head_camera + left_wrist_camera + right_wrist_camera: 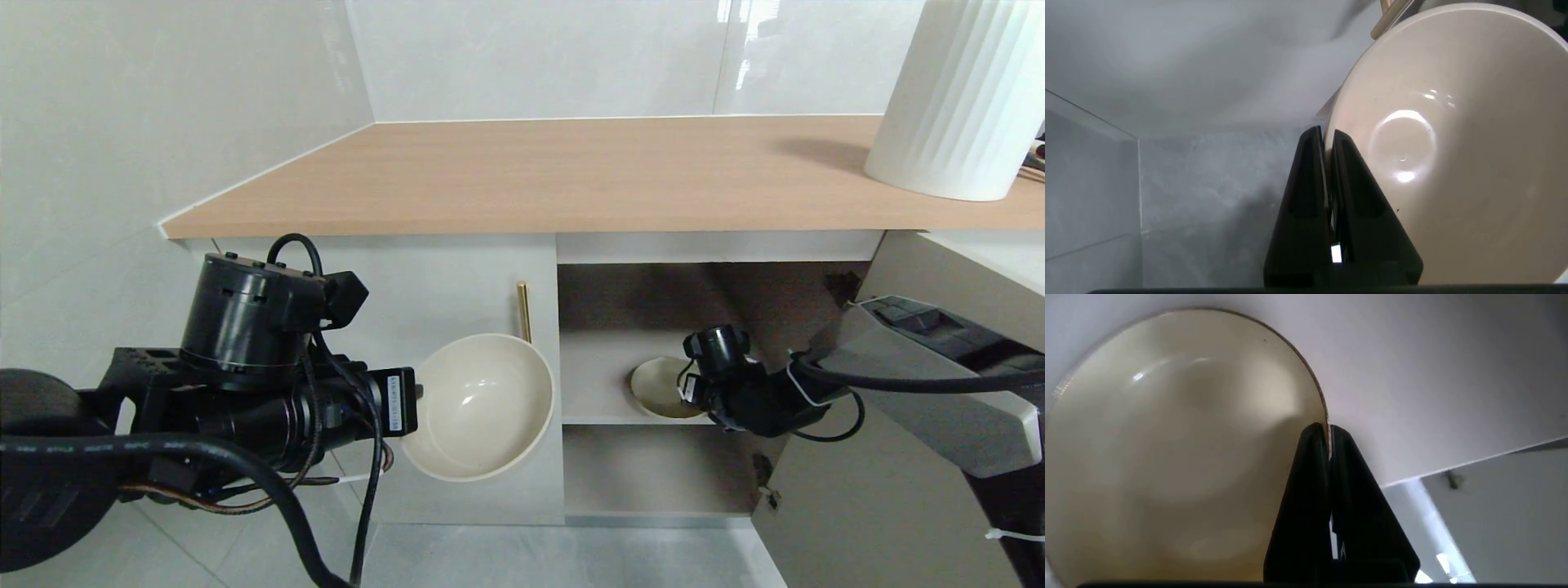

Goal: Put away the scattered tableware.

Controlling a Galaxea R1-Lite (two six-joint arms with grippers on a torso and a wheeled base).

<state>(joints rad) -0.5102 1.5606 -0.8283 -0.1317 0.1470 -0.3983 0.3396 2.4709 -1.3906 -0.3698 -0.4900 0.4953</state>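
A large cream bowl (482,407) hangs on its side in front of the shut left cabinet door, and my left gripper (406,445) is shut on its rim. In the left wrist view the two fingers (1327,184) pinch the bowl (1454,147) at its edge. Inside the open cabinet a smaller cream bowl is over the middle shelf (596,376), with my right gripper (690,390) shut on its rim. The right wrist view has this bowl's rim clamped between the fingers (1328,469).
A wooden countertop (571,175) runs above the cabinet, with a tall white ribbed vase (959,98) at its right end. The right cabinet door (865,457) stands open. A brass handle (523,310) is on the left door. A lower shelf (653,469) lies below.
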